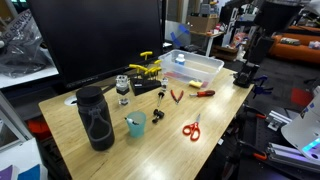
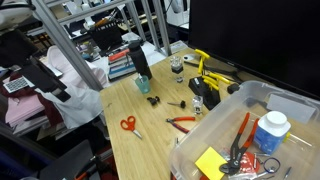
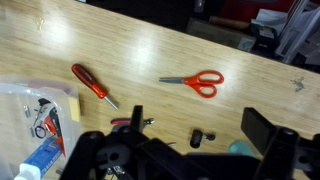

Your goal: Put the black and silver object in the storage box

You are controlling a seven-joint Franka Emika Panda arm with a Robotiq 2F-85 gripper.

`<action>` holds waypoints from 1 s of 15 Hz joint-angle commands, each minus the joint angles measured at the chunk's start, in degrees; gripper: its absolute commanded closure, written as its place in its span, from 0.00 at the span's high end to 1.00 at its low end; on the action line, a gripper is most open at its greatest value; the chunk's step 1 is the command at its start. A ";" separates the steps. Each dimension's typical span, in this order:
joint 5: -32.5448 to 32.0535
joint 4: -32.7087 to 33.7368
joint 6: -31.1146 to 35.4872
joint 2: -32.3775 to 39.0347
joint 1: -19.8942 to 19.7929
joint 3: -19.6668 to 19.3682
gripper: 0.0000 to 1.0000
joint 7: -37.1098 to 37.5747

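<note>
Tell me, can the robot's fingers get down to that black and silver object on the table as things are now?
Probably yes. The black and silver object lies uncovered on the table, and the open gripper hangs above the tabletop. The yellow-handled hex keys close beside it might crowd the approach.

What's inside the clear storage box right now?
The storage box holds a yellow block, a red-handled tool and a white bottle with a blue label. Small dark items near the front are too blurred to name; anything under these is hidden.
</note>
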 commanded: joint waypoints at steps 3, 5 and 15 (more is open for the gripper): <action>-0.31 0.11 -0.12 0.09 0.34 -0.33 1.00 0.24; -0.20 0.16 0.23 0.52 0.11 -0.27 1.00 0.64; -0.27 0.39 6.99 9.73 -2.18 -1.05 1.00 5.69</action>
